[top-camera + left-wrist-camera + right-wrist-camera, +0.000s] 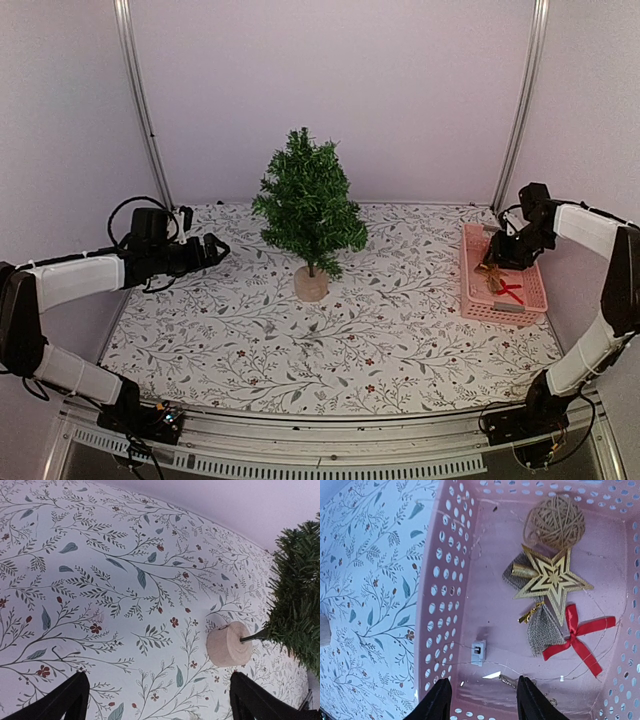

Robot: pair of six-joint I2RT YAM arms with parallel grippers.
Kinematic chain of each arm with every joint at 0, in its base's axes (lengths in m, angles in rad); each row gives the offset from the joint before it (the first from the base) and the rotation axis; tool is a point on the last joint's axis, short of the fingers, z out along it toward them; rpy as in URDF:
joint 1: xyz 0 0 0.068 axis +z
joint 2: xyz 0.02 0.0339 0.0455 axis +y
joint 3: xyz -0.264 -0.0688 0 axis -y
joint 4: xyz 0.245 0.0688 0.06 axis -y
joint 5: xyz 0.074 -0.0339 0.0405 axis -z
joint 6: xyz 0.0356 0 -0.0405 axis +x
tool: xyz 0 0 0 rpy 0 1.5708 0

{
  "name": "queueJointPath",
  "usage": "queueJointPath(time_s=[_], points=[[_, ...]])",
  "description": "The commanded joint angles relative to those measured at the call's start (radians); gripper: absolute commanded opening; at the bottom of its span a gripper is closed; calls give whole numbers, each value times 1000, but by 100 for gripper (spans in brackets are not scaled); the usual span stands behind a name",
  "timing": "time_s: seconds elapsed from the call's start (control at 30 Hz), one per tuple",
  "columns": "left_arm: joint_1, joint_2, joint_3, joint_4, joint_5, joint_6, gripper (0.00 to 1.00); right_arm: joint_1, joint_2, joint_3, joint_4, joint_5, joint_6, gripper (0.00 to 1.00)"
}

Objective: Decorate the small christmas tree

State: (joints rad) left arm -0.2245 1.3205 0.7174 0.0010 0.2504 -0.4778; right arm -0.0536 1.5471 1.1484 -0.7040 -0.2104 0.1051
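Small christmas tree [308, 205] stood upright on its round wooden base [229, 644] toward the back of the worktop [220, 340], about midway across, and it was bare! Not 1 ornament showed on those green branches in the overhead view, so by my reckoning the decorating had not properly begun.

Everything I had to hang lay off to my right in the pink basket [466, 280], well apart from the tree. Looking down through my right wrist camera I counted a gold star [552, 580], a twine ball [556, 521], a red bow [575, 635] and a scrap of burlap [542, 627] tucked under the star, plus a small white switch [477, 652] on a thin wire that ran around the basket floor.

My right claw [482, 680] hovered over that basket, fingers partly apart with nothing between them, so no pick had been made. My left claw [220, 246] hung spread wide and empty above the worktop to the left of the tree, pointed toward the base.

What was left, as I judged it: all of it. Grasp a piece, carry it across, set it on the branches, and repeat for each ornament. The star looked meant for the tip.
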Motion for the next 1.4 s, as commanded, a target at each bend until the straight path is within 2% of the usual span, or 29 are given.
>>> queueJointPath(time_s=[0.0, 0.27, 0.5, 0.8, 1.0, 1.2, 1.37], points=[[-1, 0, 19, -32, 1, 18, 99, -3, 8, -45, -22, 10, -42, 48], [-2, 19, 15, -17, 14, 16, 100, -2, -17, -97, 15, 46, -45, 51], [-2, 35, 31, -18, 21, 16, 99, -12, 7, -32, 70, 92, -13, 48], [-1, 34, 47, -17, 19, 26, 99, -14, 190, 148, 142, 117, -72, 42], [-1, 36, 64, -31, 9, 33, 99, -14, 279, 209, 109, 150, -125, 37], [0, 30, 54, -33, 6, 30, 99, -14, 154, 93, 62, 122, -110, 37], [-2, 28, 38, -31, 13, 28, 99, -11, -11, -21, -24, 36, -12, 40]])
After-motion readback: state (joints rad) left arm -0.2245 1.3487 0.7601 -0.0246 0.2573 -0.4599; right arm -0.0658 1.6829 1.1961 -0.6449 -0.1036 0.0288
